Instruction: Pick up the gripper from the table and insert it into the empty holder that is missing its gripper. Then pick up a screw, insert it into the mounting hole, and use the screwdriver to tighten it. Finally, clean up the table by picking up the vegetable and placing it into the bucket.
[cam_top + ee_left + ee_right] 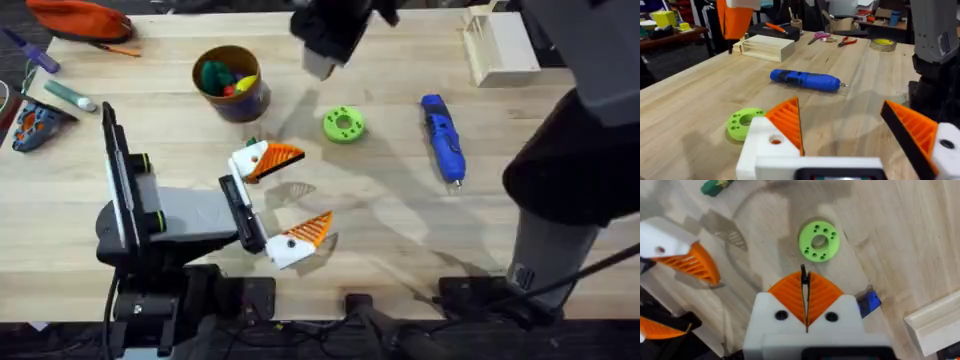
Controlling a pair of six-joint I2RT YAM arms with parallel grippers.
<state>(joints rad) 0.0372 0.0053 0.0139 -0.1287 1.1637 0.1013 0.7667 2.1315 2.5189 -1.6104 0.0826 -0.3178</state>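
We work on a light wooden table with plank grain; the left wrist view shows cluttered benches behind it, beyond the far edge.

In the overhead view the left gripper sits left of centre, its white brackets with orange ribbed pads spread wide, one finger higher in the frame and the other lower, bare wood between them. Nothing is held in it. In the left wrist view the same two pads stand well apart.

The right gripper is seen from its own wrist camera with the two orange pads pressed face to face, a small black screw gripped between their tips and sticking out beyond them. In the overhead view it hangs dark and blurred at top centre, above the table.

The blue screwdriver lies flat right of centre, metal tip toward the lower edge of the frame. The lime-green ring-shaped disc lies left of it, apart from it. The bucket stands upright in the upper left, colourful toy pieces in its mouth. The small dark green vegetable lies on the wood at the upper left of the right wrist view; overhead it lies just below the bucket, close to the upper left finger. A light wooden box sits at upper right.
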